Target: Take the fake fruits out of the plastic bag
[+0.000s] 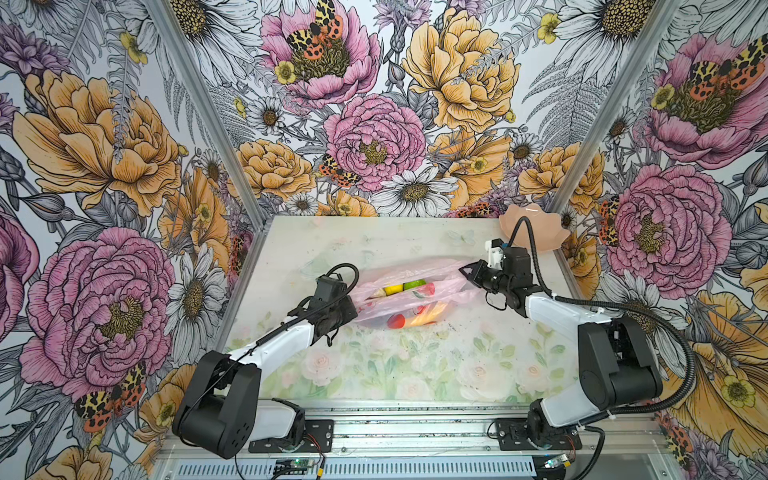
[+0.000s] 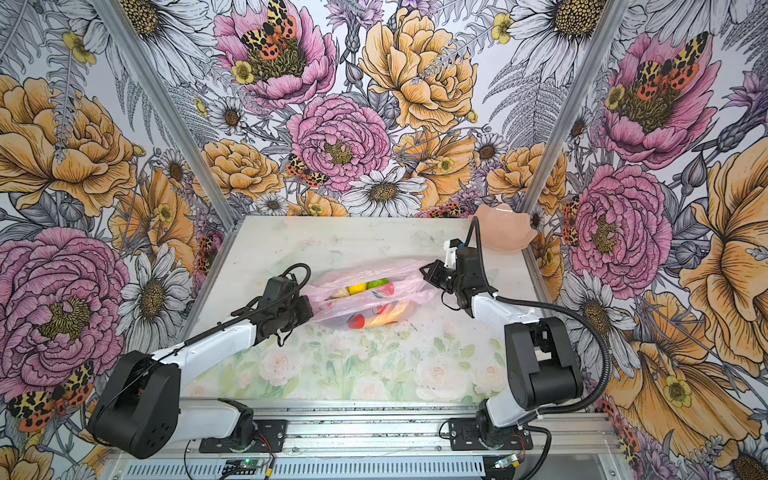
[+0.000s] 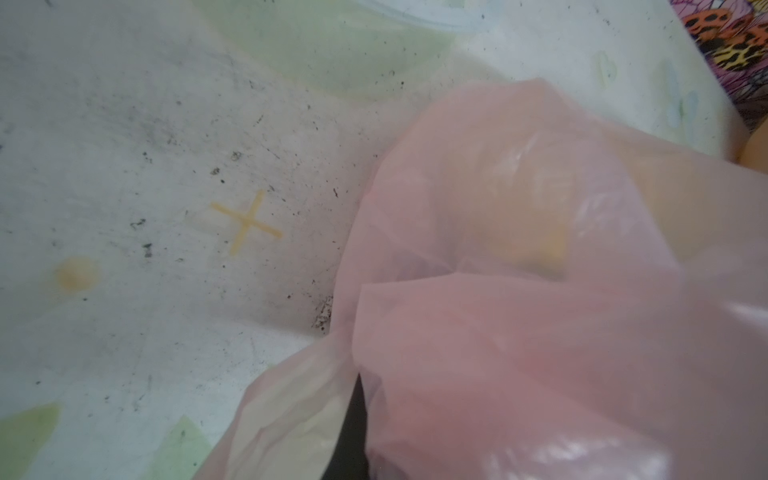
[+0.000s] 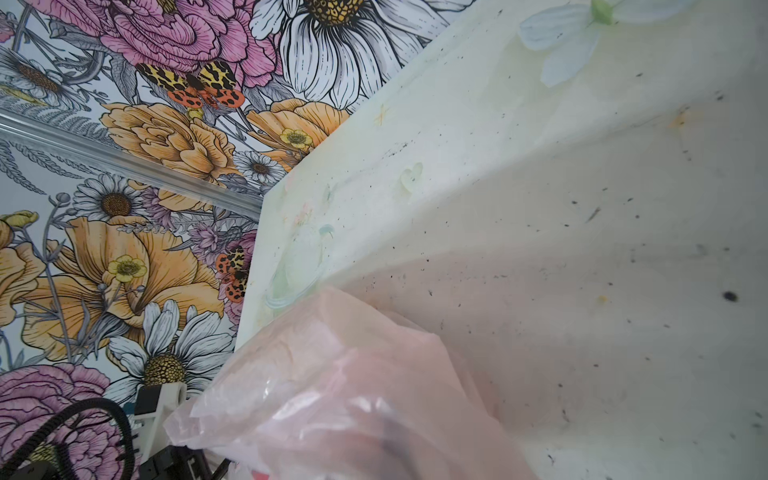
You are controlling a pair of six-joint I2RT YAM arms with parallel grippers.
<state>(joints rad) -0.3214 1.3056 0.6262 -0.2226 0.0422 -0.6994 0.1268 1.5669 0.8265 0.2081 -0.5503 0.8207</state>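
This scene is showing a robotics laboratory work cell, not a home or a shop. The tabletop (image 1: 415,241) is sitting inside an enclosure. Aluminium frame posts (image 1: 208,112) are rising from its far corners, and floral printed wall panels (image 1: 374,137) are closing it off behind and on both sides. Along the tabletop's near edge an aluminium rail (image 1: 415,428) is carrying black mounting plates (image 1: 320,432). The left arm (image 1: 282,336) and the right arm (image 1: 557,311) are standing bolted there. In front of the tabletop, below that rail, a vented panel (image 1: 415,469) is running crosswise. A small circuit board (image 1: 291,462) is glowing green there. Corrugated cable conduit (image 1: 690,361) is looping beside the tabletop's right edge.
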